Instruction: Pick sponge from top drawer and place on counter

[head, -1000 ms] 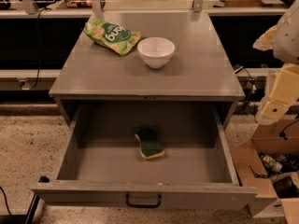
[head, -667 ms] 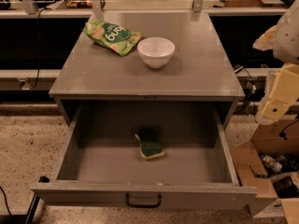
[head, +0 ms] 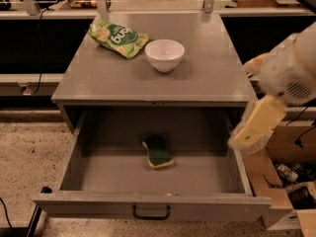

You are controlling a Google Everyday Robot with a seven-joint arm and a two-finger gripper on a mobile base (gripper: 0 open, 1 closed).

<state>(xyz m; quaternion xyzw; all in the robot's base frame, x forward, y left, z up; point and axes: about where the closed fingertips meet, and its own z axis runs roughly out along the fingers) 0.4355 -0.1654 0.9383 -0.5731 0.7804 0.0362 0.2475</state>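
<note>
The sponge [head: 158,151], dark green on top with a pale yellow foam edge, lies on the floor of the open top drawer [head: 153,209], near its middle. The drawer is pulled out towards me, with its dark pull handle [head: 151,212] on the front panel. The grey counter [head: 197,78] is above it. My gripper [head: 245,138] is at the right, cream-coloured and pointing down-left, over the drawer's right side wall and well to the right of the sponge. It holds nothing that I can see.
A white bowl [head: 164,55] and a green snack bag [head: 117,36] sit on the back half of the counter. Cardboard boxes [head: 286,181] with clutter stand on the floor at the right. My arm [head: 291,68] reaches in from the upper right.
My arm and gripper have moved left and down, from beside the cabinet's right side to over the drawer's right wall. The sponge, bowl and bag have not moved.
</note>
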